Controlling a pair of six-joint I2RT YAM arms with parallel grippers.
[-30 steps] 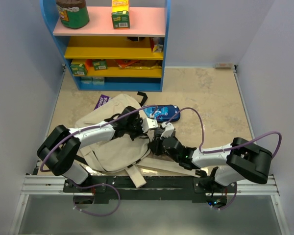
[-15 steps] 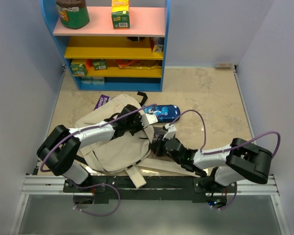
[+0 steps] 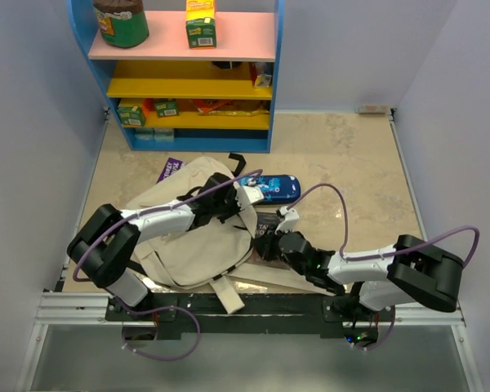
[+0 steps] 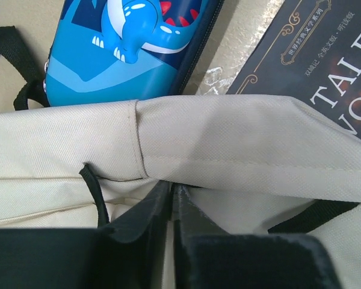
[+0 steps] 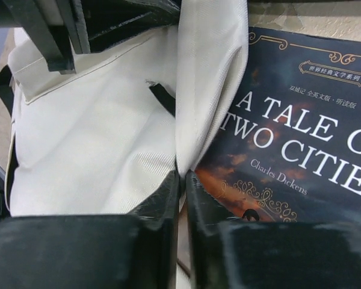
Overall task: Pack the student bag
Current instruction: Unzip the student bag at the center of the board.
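The beige canvas student bag (image 3: 192, 237) lies flat at the table's front left. My left gripper (image 3: 238, 198) is shut on the bag's upper rim (image 4: 228, 144) near its right corner. My right gripper (image 3: 265, 243) is shut on the bag's lower edge (image 5: 198, 120), lower on the same side. A dark book, "A Tale of Two Cities" (image 5: 289, 138), lies beside the bag's edge under the right gripper, also in the top view (image 3: 268, 222) and the left wrist view (image 4: 325, 66). A blue dinosaur pencil case (image 3: 273, 188) lies just beyond the bag (image 4: 126, 48).
A blue shelf unit (image 3: 188, 73) with boxes and a jar stands at the back. A purple book (image 3: 170, 170) pokes out from behind the bag. A beige strap (image 3: 229, 294) trails toward the front edge. Walls close in on both sides.
My left gripper has pulled the bag's rim toward the pencil case. My right gripper has barely moved at the bag's edge, and more of the dark book shows.
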